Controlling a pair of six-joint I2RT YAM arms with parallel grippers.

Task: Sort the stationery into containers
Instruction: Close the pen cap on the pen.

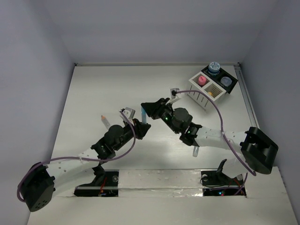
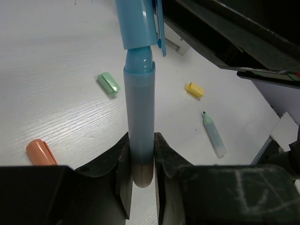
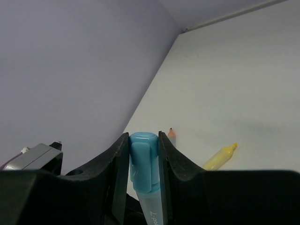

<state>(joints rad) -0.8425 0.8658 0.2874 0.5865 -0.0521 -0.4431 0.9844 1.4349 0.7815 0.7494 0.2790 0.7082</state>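
Pale-blue marker [image 2: 139,117] clamped in our left hand [image 2: 140,145], cap [image 2: 139,23] pinched in our right hand [image 3: 143,140], well apart from white box [image 1: 206,93]; we reckon recapping before sorting.

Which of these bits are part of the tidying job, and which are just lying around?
Job: pale-blue plastic marker gripped by left tool and right tool; green plastic cap; yellow cap; orange cap; white slatted box.
Just there: purple cable.

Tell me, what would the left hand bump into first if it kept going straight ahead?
Probably the blue cap, pinched in the right hand: the pen in the left hand points straight into it, tip already inside, it seems.
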